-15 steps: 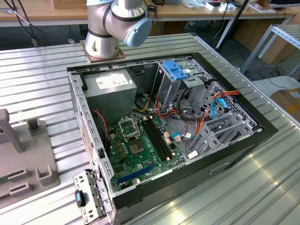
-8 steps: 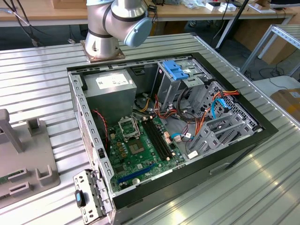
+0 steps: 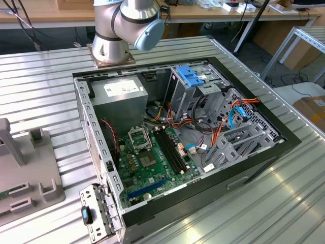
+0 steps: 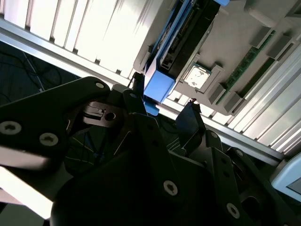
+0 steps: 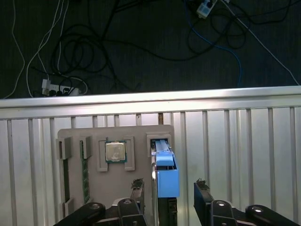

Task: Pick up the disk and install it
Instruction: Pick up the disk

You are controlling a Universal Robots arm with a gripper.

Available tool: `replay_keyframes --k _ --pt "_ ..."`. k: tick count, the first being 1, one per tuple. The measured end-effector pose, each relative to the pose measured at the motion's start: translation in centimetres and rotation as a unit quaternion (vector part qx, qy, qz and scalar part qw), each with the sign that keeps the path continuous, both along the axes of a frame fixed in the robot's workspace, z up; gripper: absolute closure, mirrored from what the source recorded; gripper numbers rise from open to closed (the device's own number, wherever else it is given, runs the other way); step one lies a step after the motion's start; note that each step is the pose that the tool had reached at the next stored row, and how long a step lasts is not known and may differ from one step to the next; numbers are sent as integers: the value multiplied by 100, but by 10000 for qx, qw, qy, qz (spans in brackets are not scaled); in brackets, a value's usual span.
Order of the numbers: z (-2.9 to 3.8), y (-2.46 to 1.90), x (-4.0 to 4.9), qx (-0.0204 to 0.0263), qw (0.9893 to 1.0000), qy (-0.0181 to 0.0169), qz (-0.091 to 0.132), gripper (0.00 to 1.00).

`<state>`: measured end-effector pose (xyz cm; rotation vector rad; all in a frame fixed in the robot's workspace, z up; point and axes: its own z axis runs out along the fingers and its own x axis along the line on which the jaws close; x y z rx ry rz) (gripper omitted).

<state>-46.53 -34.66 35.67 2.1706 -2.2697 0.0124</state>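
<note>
Right now I'm on the pick-up step: my end effector (image 5: 168,184) hangs released, its fingers either side of the silver-grey metal disk in its blue plastic carrier (image 5: 167,175), which stands on edge in the grey fixture tray (image 5: 113,186). Closing calls for a square, centred grip, I judge.

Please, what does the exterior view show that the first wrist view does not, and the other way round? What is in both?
Exterior view: the open computer case with its motherboard, and the arm's base. First wrist view: the disk standing in a slot, the open gripper astride it without touching, a processor chip, cables on the floor. Both: the ribbed metal table and the grey holder.
</note>
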Motion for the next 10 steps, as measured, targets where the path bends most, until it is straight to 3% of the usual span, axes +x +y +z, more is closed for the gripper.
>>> replay_keyframes --k 10 --pt "-31 0 0 1 10000 -1 0 46"
